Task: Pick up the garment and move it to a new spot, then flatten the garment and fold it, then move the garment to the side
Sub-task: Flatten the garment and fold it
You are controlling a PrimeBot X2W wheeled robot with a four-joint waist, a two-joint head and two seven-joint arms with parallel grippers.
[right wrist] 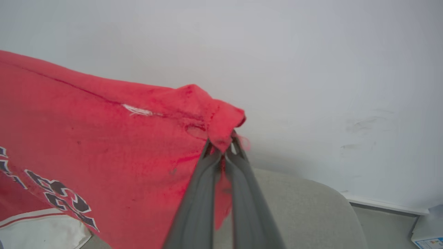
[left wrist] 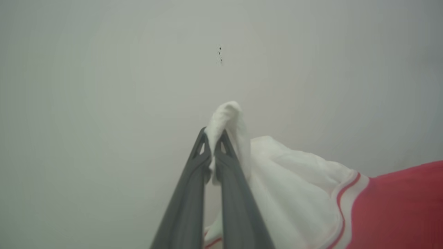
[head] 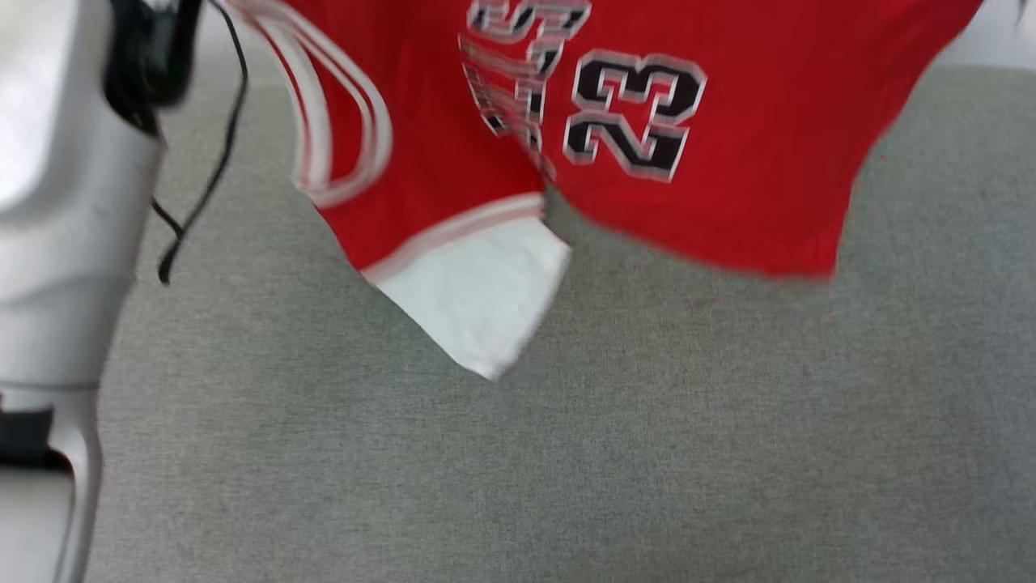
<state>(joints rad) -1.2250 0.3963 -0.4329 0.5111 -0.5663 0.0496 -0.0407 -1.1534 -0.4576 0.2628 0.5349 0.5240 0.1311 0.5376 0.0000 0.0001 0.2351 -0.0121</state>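
Observation:
The garment (head: 753, 162) is a red jersey with white sleeves and a black "23" print, hanging in the air above the grey cushioned surface (head: 566, 453). One white sleeve (head: 481, 295) dangles at its lowest point. In the left wrist view my left gripper (left wrist: 214, 136) is shut on the tip of a white sleeve (left wrist: 294, 186). In the right wrist view my right gripper (right wrist: 223, 147) is shut on a red corner of the garment (right wrist: 104, 138), which stretches away to the left.
My pale left forearm (head: 57, 243) with a black cable (head: 210, 162) fills the head view's left edge. A white wall (right wrist: 311, 69) stands behind the surface, whose rounded edge (right wrist: 332, 200) shows near a box (right wrist: 429, 235) on the floor.

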